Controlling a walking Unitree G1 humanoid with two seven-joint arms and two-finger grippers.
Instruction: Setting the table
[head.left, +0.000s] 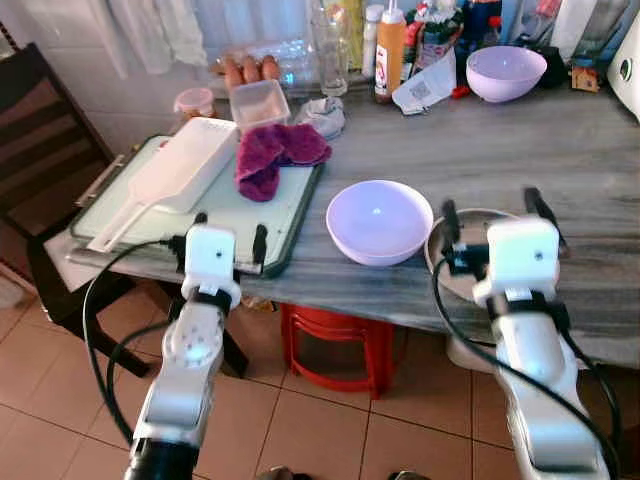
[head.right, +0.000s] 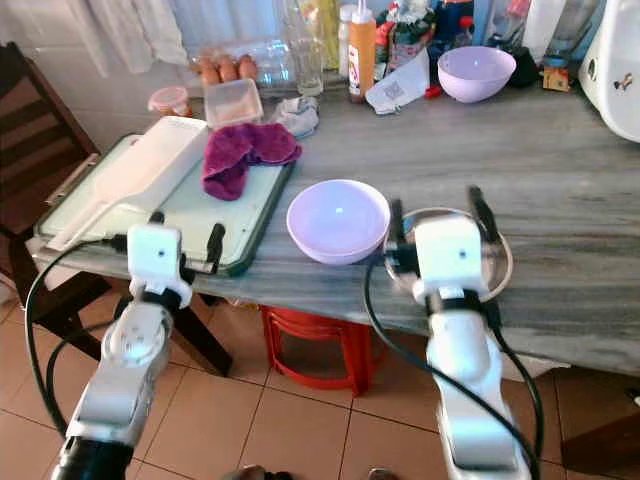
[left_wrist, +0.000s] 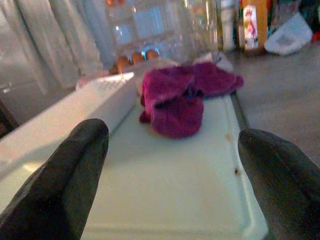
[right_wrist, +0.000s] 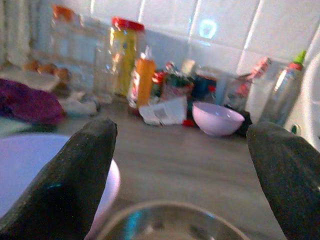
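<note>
Over the glass plate, right gripper spread wide, grasping nothing.
Left gripper released too; bowl at nine o'clock; I'd descend straight, pinching the rim.

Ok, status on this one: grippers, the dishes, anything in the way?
Left gripper open over the green cutting board, empty. Right gripper open above the glass plate, not gripping. Lavender bowl close beside the plate, crowding it.

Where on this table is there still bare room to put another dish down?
The widest bare stretch of table lies between the near lilac bowl and the far lilac bowl. The tray's near end, before the purple cloth, is also free. The back edge is crowded with bottles and eggs.
</note>
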